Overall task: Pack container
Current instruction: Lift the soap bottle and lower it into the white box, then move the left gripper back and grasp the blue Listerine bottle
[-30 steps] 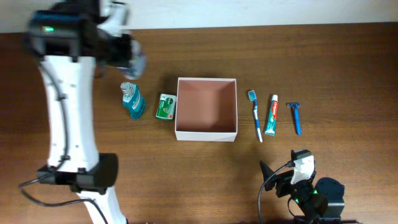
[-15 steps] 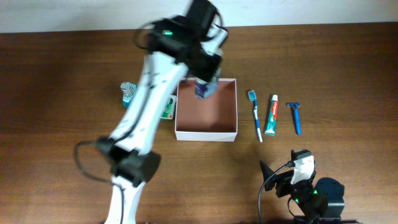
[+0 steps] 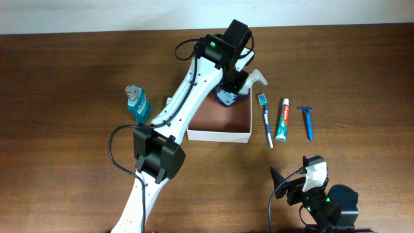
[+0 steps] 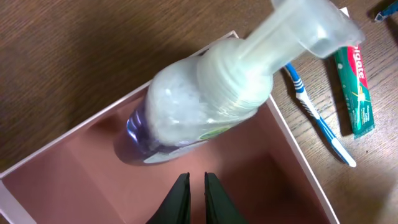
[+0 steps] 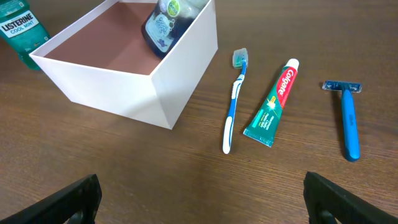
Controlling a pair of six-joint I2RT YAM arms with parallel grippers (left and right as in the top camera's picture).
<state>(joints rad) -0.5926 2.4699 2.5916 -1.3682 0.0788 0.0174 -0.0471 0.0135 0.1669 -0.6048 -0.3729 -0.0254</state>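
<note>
So the pump bottle (image 4: pixel 186 112) leans propped on the box (image 3: pixel 220 136) corner. The left gripper (image 4: pixel 196 186) is pressed together, empty, beside it, and the right gripper (image 5: pixel 202 186) is spread, parked clear.

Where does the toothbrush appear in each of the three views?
Overhead: toothbrush at centre right, just right of the box.
Left wrist: at the right, diagonal, off the box's corner.
Right wrist: at the centre, right of the box.
Shared landmark: the toothpaste lies beside it on the side away from the box.

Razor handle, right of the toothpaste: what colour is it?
Blue. The razor shows best in the right wrist view.
</note>
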